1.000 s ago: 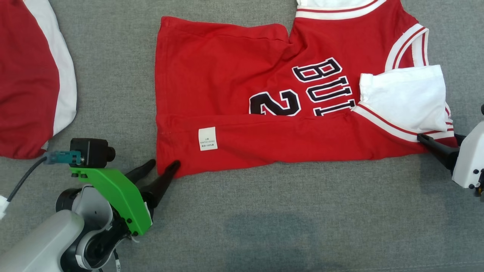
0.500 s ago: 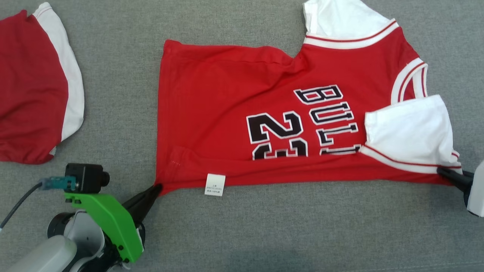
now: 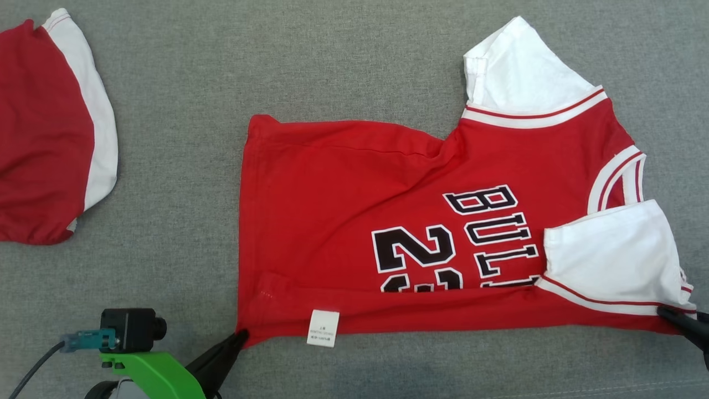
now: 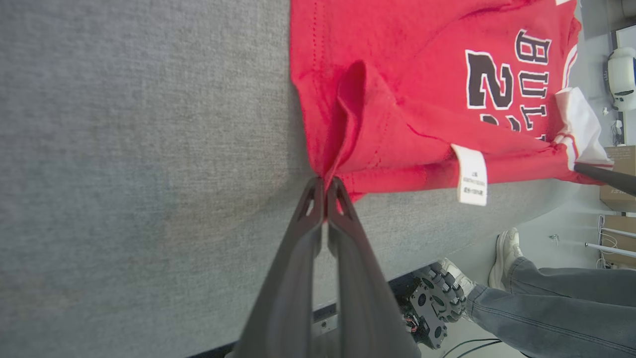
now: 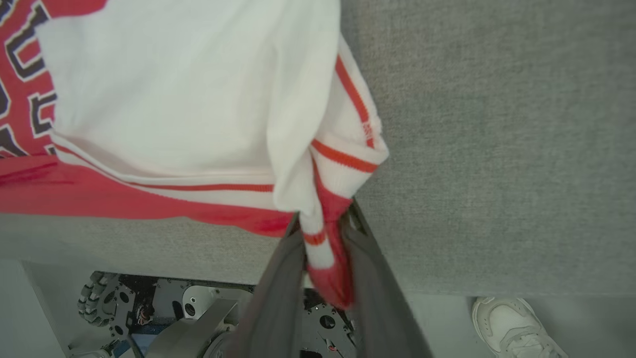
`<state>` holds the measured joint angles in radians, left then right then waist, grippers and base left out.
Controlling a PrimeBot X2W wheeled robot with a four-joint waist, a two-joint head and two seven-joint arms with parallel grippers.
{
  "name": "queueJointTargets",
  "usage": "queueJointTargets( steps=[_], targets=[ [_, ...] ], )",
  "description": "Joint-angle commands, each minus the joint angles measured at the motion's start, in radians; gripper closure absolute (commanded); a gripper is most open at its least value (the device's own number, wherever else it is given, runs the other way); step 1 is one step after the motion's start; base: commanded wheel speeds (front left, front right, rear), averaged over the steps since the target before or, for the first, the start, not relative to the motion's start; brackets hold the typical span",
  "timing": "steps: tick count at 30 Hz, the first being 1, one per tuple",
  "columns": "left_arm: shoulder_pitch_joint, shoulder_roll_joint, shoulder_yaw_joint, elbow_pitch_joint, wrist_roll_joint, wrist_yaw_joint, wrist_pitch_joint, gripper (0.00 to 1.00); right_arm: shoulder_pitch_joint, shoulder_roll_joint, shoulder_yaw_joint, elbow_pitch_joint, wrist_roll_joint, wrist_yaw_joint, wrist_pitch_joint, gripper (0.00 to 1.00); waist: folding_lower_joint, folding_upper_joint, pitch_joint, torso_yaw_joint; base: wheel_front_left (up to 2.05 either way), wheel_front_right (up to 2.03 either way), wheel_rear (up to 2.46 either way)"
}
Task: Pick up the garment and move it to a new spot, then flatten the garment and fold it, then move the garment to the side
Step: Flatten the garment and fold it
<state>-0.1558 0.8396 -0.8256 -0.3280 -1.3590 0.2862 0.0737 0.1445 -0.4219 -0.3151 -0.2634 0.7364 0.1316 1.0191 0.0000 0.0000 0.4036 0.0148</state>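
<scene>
Head view: jersey [image 3: 343, 221] spread on surface [image 3: 332, 61]
Left tool [image 3: 240, 334]: pinching hem corner
Right tool [image 3: 663, 312]: pinching armhole trim

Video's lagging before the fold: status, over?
Left gripper shut on jersey hem corner. Right gripper shut on striped trim corner. Near edge folded over, label up. Other red garment far left, apart.

A second ago both were open; now the left pincer [image 4: 323, 183] pinches the jersey [image 3: 343, 210] at its hem corner and the right pincer [image 5: 325, 223] at its striped armhole edge. The jersey has slid toward the table's [image 3: 332, 66] near edge, and its folded-over flap is narrower.
</scene>
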Motion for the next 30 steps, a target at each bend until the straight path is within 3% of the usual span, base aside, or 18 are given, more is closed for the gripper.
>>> queueJointTargets(
  steps=[1,8,13,16,21,28,29,30],
  targets=[
    [-0.014,0.012,-0.003,0.004,0.023,0.006,0.006,0.0,-0.003,-0.004,-0.003,-0.006,-0.017,-0.002,-0.006,0.0,0.0,0.0,0.013,-0.003,0.0,0.0,0.0],
    [-0.051,0.092,0.022,-0.052,0.068,0.03,0.016,0.0,-0.069,-0.048,-0.049,-0.072,0.006,-0.001,-0.014,0.0,0.0,0.0,0.052,-0.003,0.0,0.0,0.0],
    [-0.202,0.133,0.077,-0.088,0.111,0.031,0.08,0.0,-0.296,-0.098,-0.06,-0.071,-0.014,-0.001,-0.066,0.0,0.0,0.0,0.137,0.008,0.0,0.0,0.0],
    [-0.363,0.084,0.079,-0.037,0.157,0.009,0.162,0.0,-0.478,-0.134,0.013,-0.006,-0.064,-0.001,-0.091,0.0,0.0,0.0,0.198,0.018,0.0,0.0,0.0],
    [-0.596,-0.05,0.034,0.104,0.2,-0.025,0.288,0.0,-0.766,-0.123,0.138,0.133,-0.136,-0.001,-0.108,0.0,0.0,0.0,0.281,0.043,0.0,0.0,0.0],
    [-0.723,-0.179,-0.01,0.243,0.206,-0.095,0.334,0.0,-0.98,-0.112,0.257,0.288,-0.203,-0.001,-0.118,0.0,0.0,0.0,0.309,0.08,0.0,0.0,0.0],
    [-0.73,-0.188,-0.014,0.253,0.206,-0.103,0.338,0.18,-0.996,-0.108,0.268,0.307,-0.206,-0.001,-0.121,0.0,0.0,0.0,0.308,0.086,0.0,0.0,0.0],
    [-0.737,-0.197,-0.019,0.261,0.207,-0.111,0.34,0.55,-1.011,-0.104,0.277,0.324,-0.208,-0.001,-0.123,0.0,0.0,0.0,0.307,0.092,0.0,0.0,0.0]
  ],
)
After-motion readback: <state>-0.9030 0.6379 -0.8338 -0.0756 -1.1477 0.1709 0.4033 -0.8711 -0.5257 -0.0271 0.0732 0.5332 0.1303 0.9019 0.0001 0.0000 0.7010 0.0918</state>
